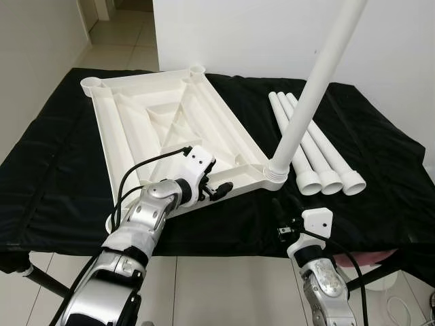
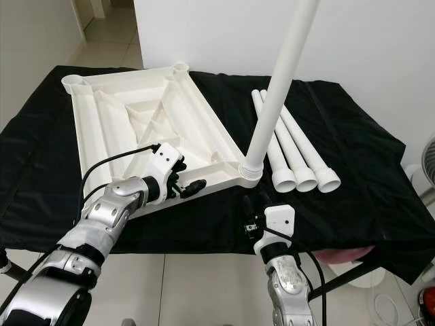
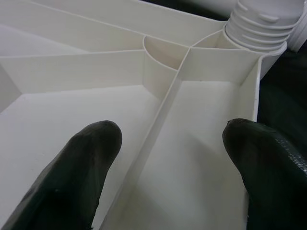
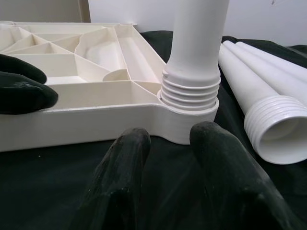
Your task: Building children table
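Upside down on the black cloth: the white tabletop, ribbed underside up, long axis running from the near edge of the cloth away toward the far left, one near corner pointing at the robot's right side. Screwed into that near-right corner socket: one white leg, rising steeply, leaning a little right, top cut off by the frame. Thread rings plain at its base in the right wrist view, seated in the socket collar; how deep it sits, impossible to say. Empty sockets at the two far corners; the near-left corner mostly hidden behind the left forearm.

Just right of the standing leg, three spare legs lying side by side on the cloth, touching one another, threaded open ends toward the robot, far ends near the wall.

Left gripper at the tabletop's near short edge, fingers spread wide, one black finger over one ribbed compartment, the other beyond the next rib by the outer wall; contact with the plastic hard to judge. Right gripper low in front of the corner socket, over the cloth, fingers parted narrowly, holding nothing, tips short of the collar.

Pale tiled floor below the cloth edge, white wall behind.
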`<state>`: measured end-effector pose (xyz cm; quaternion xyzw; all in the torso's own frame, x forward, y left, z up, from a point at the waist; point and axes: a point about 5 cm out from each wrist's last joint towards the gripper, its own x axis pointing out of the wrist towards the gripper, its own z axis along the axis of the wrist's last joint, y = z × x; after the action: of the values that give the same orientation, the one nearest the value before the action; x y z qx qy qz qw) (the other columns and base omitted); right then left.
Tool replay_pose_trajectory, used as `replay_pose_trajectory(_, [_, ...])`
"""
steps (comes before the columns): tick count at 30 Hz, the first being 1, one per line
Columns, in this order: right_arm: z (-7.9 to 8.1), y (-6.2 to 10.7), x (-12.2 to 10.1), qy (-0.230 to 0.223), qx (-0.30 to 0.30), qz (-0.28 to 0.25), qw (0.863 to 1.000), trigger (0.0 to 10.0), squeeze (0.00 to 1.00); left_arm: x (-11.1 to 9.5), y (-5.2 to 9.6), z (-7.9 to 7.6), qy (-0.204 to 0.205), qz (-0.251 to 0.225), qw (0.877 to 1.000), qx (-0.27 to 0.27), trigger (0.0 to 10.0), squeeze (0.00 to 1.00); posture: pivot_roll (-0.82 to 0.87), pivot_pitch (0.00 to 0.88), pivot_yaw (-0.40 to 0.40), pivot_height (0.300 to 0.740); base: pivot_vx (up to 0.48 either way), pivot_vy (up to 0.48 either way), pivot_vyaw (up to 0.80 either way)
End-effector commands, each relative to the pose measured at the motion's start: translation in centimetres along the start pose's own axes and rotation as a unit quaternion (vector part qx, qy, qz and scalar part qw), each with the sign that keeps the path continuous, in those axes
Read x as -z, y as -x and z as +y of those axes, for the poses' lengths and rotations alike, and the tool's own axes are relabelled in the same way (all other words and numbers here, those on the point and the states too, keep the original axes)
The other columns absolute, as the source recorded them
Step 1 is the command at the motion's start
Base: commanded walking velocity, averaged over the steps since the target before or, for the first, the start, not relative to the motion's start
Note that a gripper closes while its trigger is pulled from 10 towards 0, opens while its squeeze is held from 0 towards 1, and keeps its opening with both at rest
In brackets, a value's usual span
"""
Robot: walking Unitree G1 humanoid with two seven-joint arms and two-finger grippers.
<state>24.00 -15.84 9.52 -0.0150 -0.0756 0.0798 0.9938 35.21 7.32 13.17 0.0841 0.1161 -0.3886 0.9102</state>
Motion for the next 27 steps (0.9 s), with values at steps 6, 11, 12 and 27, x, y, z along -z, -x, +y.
replay_pose_trajectory(6, [0.5,-0.2,-0.3,0.001,-0.007,-0.010,1.000,10.0,0.00,1.5,0.2,2.1,0.028,0.044,0.986,-0.160,10.0,0.00,-0.11,0.000,-0.019,0.740,0.000,0.000,0.00])
replay_pose_trajectory(11, [0.7,-0.5,-0.4,0.000,-0.009,-0.011,1.000,10.0,0.00,1.7,0.3,2.9,0.042,0.053,0.978,-0.195,10.0,0.00,-0.10,0.000,-0.019,0.740,0.000,0.000,0.00])
replay_pose_trajectory(12, [0.7,-0.6,-0.4,0.000,-0.010,-0.012,1.000,10.0,0.00,1.8,0.3,3.1,0.042,0.057,0.976,-0.207,10.0,0.00,-0.10,0.000,-0.020,0.740,0.000,0.000,0.00])
replay_pose_trajectory(27, [1.0,-1.1,-0.5,0.000,-0.004,-0.012,1.000,10.0,0.00,2.2,0.6,4.5,0.046,0.087,0.956,-0.277,10.0,0.00,-0.10,0.000,-0.017,0.740,0.000,0.000,0.00])
